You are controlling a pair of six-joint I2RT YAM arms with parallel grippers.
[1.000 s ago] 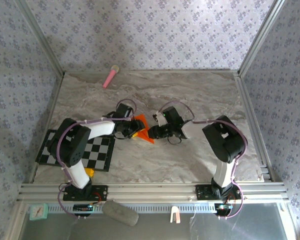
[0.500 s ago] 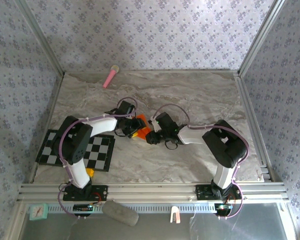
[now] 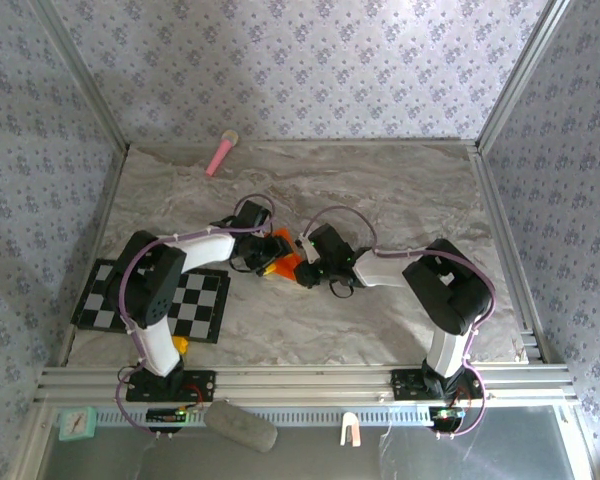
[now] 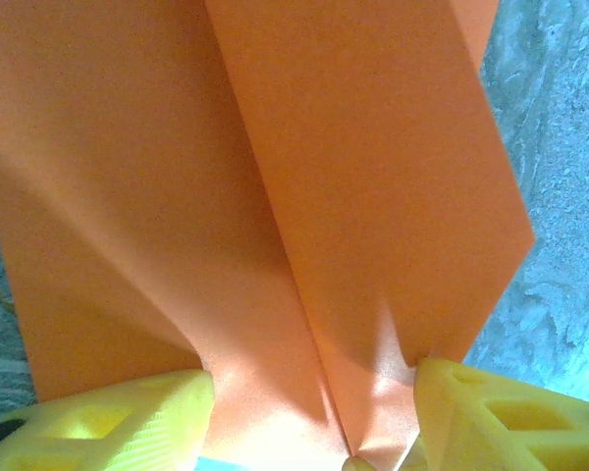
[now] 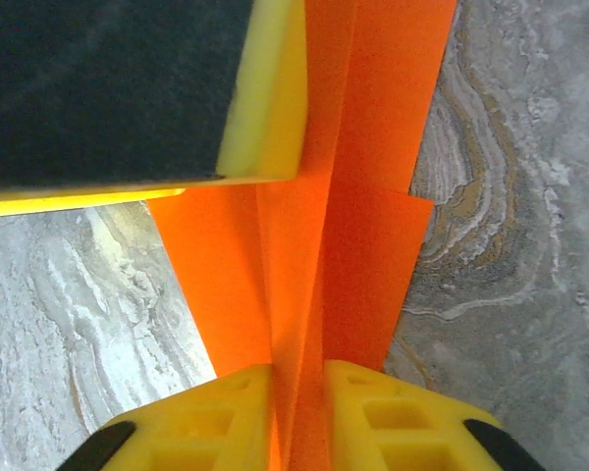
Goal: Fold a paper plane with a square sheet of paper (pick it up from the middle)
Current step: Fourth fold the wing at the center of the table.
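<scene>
**Right gripper (image 5: 296, 392) closes on the crease, left gripper (image 4: 309, 412) brackets the flaps**

The right gripper is closing on the upright centre fold of the square sheet of paper (image 5: 358, 255), probably to sharpen that crease. The left gripper stands half-open with both flaps touching its fingers (image 4: 491, 417); no firm hold is evident. The paper sits mid-way across the table (image 3: 400, 190), with bare marble around it and the checkered mat (image 3: 205, 305) well apart

The paper (image 4: 275, 196) is bright orange and plain. The fingers (image 5: 201, 427) are yellow. The table (image 3: 400, 190) is grey with wavy marble swirls. The mat (image 3: 208, 300) has black and white checks. The stick (image 3: 220, 155) is pink. The walls (image 3: 310, 60) are pale purple with little flowers. The arms (image 3: 195, 252) are black and white.
</scene>
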